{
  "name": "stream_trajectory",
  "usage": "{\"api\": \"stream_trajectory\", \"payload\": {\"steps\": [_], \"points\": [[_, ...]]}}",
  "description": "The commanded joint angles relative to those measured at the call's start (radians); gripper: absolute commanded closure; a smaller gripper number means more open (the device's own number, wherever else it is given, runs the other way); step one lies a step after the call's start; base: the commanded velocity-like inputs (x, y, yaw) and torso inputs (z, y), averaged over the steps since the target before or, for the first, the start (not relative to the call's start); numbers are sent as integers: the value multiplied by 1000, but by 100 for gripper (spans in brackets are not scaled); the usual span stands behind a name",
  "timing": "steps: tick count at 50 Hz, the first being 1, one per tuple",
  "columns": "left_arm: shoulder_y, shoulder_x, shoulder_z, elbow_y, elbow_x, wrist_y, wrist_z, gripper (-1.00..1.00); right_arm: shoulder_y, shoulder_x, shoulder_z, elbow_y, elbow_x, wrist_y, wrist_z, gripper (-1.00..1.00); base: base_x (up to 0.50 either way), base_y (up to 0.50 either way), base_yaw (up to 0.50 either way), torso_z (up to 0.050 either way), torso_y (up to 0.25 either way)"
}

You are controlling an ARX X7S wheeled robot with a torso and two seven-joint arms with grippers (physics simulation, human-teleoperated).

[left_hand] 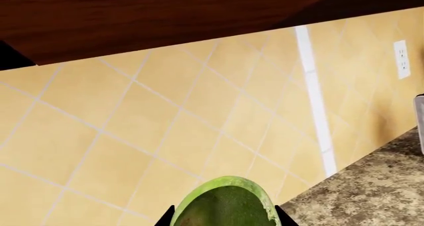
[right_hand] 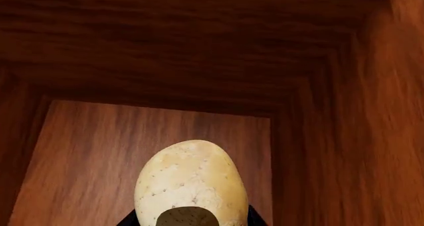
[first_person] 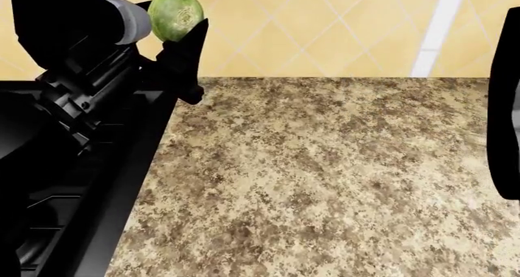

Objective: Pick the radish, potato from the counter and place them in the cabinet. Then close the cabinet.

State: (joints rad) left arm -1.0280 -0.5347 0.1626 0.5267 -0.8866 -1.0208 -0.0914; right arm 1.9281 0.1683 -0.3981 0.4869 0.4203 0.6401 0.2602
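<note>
**Both vegetables lifted, potato already inside the cabinet**

Speckled granite table (first_person: 325, 179) fills the head view, bare of produce, with yellow diagonal wall tiles (left_hand: 132, 121) behind its far edge. The left gripper (first_person: 180, 22) pinches the radish (first_person: 175, 8), raised well above the table's far left corner, in front of the tiles and below the dark wood underside of the cabinet (left_hand: 166, 12). The right gripper (right_hand: 192, 221) pinches the potato (right_hand: 190, 181) inside a wooden cabinet compartment, over its floor.

Risks, as I judge them: the potato, being oval, may roll on release, and the raised radish could strike the cabinet's underside.

Hidden: the cabinet door, both grippers' fingers almost wholly, and whether the potato touches the shelf. Only a dark sliver of the right arm shows in the head view.
</note>
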Motion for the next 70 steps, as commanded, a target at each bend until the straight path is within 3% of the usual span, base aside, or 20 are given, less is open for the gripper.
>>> {"api": "stream_trajectory", "payload": {"steps": [1, 19, 20, 38, 70], "points": [[2, -4, 3, -6, 4, 15, -6, 100, 71, -14, -10, 138, -16, 46, -23, 100, 0, 0, 0, 0, 0], [3, -4, 5, -6, -1, 19, -12, 100, 101, -18, -22, 224, -18, 120, -7, 100, 0, 0, 0, 0, 1], [3, -4, 5, -7, 0, 20, -12, 100, 100, -18, -24, 225, -17, 122, -10, -100, 0, 0, 0, 0, 0], [13, -10, 9, -11, 1, 34, -10, 100, 97, -13, -39, 194, -2, 125, -44, -100, 0, 0, 0, 0, 0], [39, -19, 17, -20, 13, 64, -6, 100, -26, 66, -122, -220, -13, -80, -154, -100, 0, 0, 0, 0, 0]]}}
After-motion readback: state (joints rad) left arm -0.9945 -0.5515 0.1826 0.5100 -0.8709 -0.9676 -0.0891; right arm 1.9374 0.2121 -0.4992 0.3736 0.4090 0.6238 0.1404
